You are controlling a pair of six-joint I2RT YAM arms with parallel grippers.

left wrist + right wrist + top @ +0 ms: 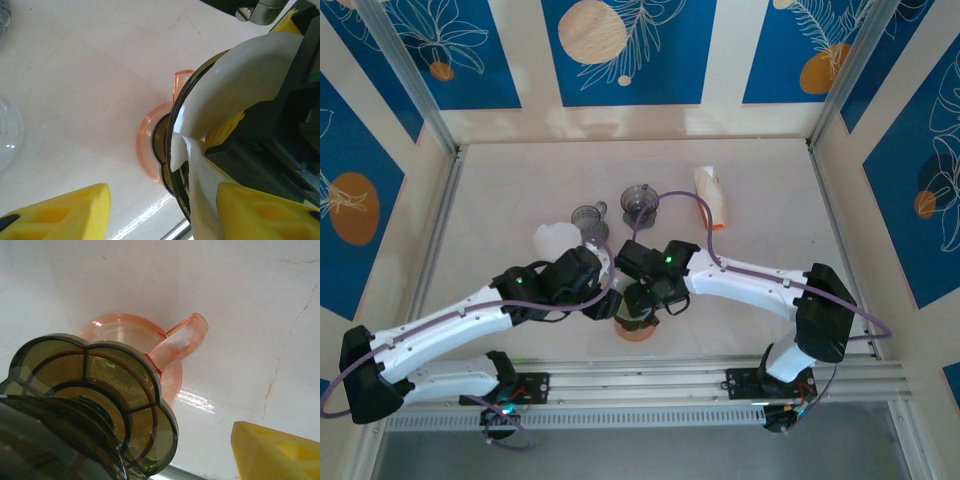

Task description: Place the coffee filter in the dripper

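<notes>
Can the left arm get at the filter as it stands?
Likely yes: the filter's flap hangs between the left gripper's open fingers at the dripper's rim; the right gripper crowds the far side.

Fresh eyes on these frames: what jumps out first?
First, the white paper filter curling out of a smoky dripper, which sits just above an orange dripper at the table's near centre, where both arms converge. Next, the left gripper, with its bright yellow fingers spread wide on either side of that stack.
</notes>
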